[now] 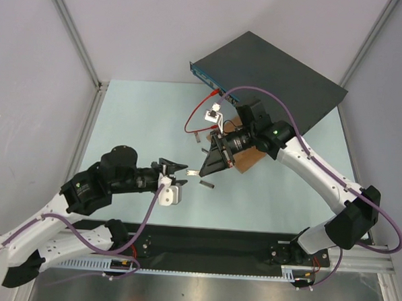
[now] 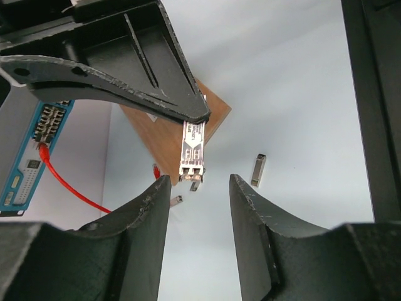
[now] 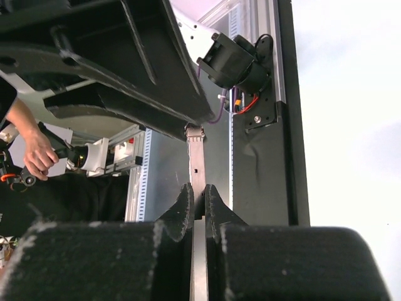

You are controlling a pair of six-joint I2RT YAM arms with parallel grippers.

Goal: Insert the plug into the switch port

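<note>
Top view: switch [image 1: 279, 74] at the back of the counter [image 1: 142, 120]; right tool [image 1: 201, 171] carries the plug [image 1: 194, 173] near the left tool [image 1: 181, 167]. Left wrist: left tool wide, plug tip before its gap, untouched. Right wrist shows the grip end-on: right tool pinches the plug.

There is one switch [image 1: 272, 73], one wooden board [image 2: 150, 141], one red cable [image 2: 69, 186] and one small white piece [image 1: 213, 115], all on or over a single counter [image 1: 142, 120]. Two metal plugs can be counted for certain, one plug [image 2: 193, 150] raised and a second plug [image 2: 257, 170] lying loose, while two smaller dark bits [image 1: 196, 135] are too small to sort by kind. There are two arms, the left arm [image 1: 91, 185] and the right arm [image 1: 321, 177], each with two fingers [image 2: 150, 219], four in all.
</note>
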